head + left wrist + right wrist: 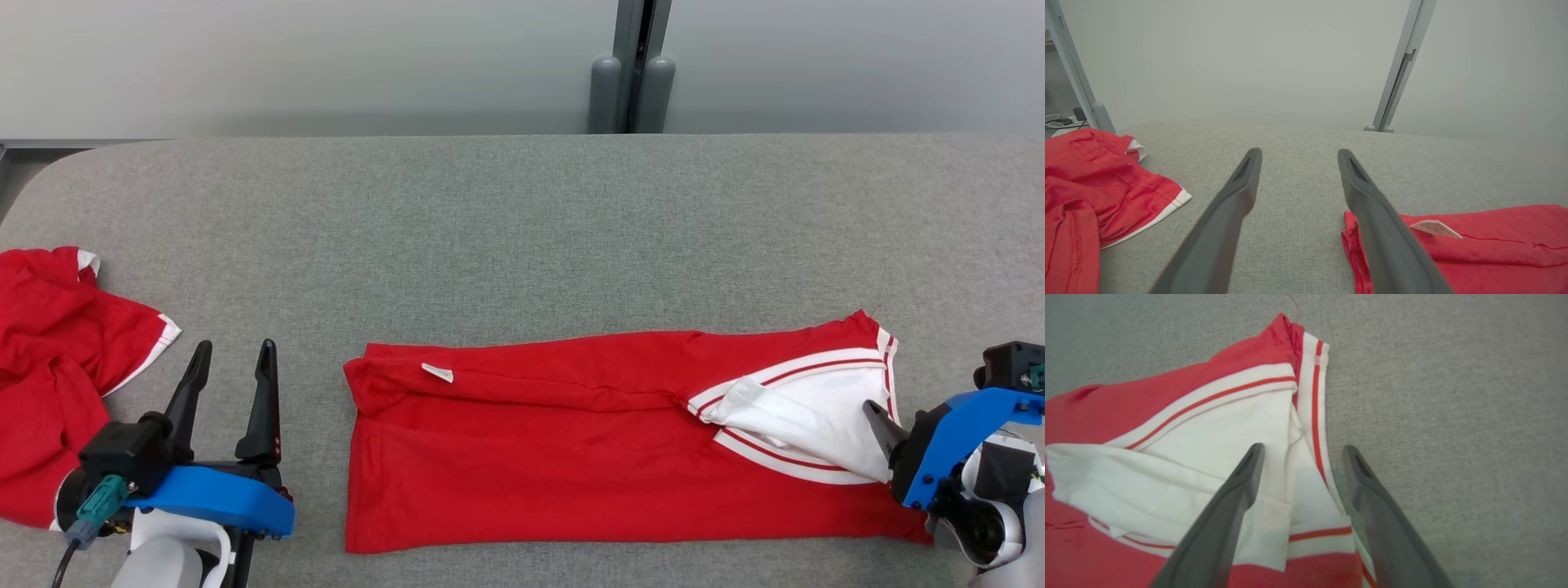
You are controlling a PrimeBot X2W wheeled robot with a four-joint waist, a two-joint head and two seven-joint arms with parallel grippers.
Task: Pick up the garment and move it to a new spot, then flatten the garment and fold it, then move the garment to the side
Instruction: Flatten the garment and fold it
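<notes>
A red garment (pixel 571 441) lies folded lengthwise across the grey table (pixel 522 229), its white, red-striped collar (pixel 804 408) at the right end and a small white label (pixel 438 372) near the left end. My right gripper (pixel 875 412) sits low at the collar end. In the right wrist view it (pixel 1302 451) is open, one finger over the white collar fabric (pixel 1208 457) and the other over bare table beside the striped edge. My left gripper (pixel 233 351) stands open just left of the garment's left edge (pixel 1474 253), with nothing between its fingers (pixel 1237 192).
A second red garment (pixel 49 367) with white trim lies crumpled at the table's left edge, close beside my left arm. Grey partition posts (pixel 633 90) stand behind the table's far edge. The far half of the table is bare cloth surface.
</notes>
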